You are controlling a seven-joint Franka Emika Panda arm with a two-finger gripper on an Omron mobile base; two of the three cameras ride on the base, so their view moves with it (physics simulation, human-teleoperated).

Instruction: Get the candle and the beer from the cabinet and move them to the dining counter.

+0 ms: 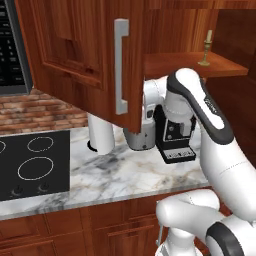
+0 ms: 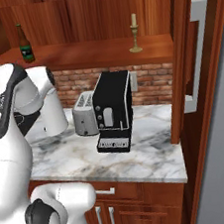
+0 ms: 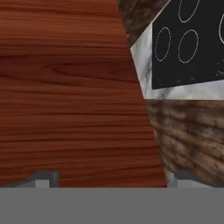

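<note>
The cabinet [image 1: 75, 55] stands open, its left door swung out over the counter. On its wooden shelf [image 2: 101, 53] the cream candle [image 2: 134, 32] in a brass holder stands to the right, also seen as the candle [image 1: 206, 50] from the left. At the shelf's left end stands the dark beer [image 2: 24, 44] bottle. My gripper [image 3: 111, 179] is open, its fingertips [image 3: 41, 178] wide apart with nothing between them, close against a reddish wood panel. My forearm reaches in behind the open door. The dining counter is out of view.
A black coffee machine [image 2: 114, 111] and a grey toaster [image 2: 86, 114] sit on the marble counter [image 1: 130, 175] under the shelf. A black cooktop [image 1: 32, 165] lies to the left under a microwave [image 1: 11, 47]. The right cabinet door [image 2: 197, 62] hangs open near the counter's end.
</note>
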